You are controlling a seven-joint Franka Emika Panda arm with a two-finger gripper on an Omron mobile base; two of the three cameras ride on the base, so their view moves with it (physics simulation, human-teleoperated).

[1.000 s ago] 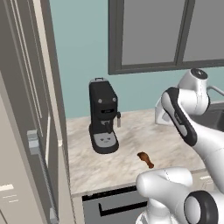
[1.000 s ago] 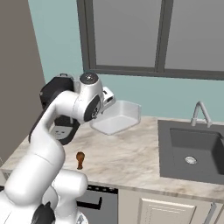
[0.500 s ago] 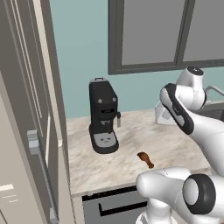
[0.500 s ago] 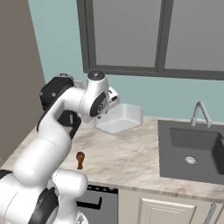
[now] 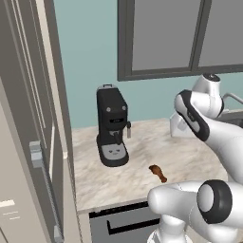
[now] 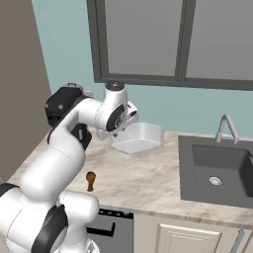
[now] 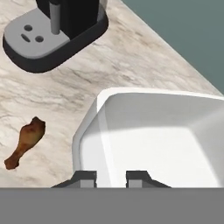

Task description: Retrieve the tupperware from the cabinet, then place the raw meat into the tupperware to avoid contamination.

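Observation:
My gripper (image 7: 111, 177) is shut on the near wall of the white tupperware (image 7: 153, 135), with one fingertip inside the tub and one outside. In the right base view the tupperware (image 6: 139, 137) hangs from the gripper (image 6: 126, 123) low over the marble counter near the back wall; whether it touches the counter I cannot tell. The raw meat (image 7: 25, 142), a small brown drumstick, lies on the counter apart from the tub and also shows near the front edge (image 5: 158, 173) (image 6: 90, 179). The cabinet (image 5: 28, 118) stands at the left with its door swung open.
A black coffee machine (image 5: 112, 126) (image 7: 57, 26) stands on the counter by the cabinet. A dark sink (image 6: 217, 168) with a faucet (image 6: 226, 126) lies to the right. A window runs along the back wall. The oven front sits below the counter edge.
The arm has swung a little to the right, carrying the tupperware with it. The raw meat and coffee machine have stayed put.

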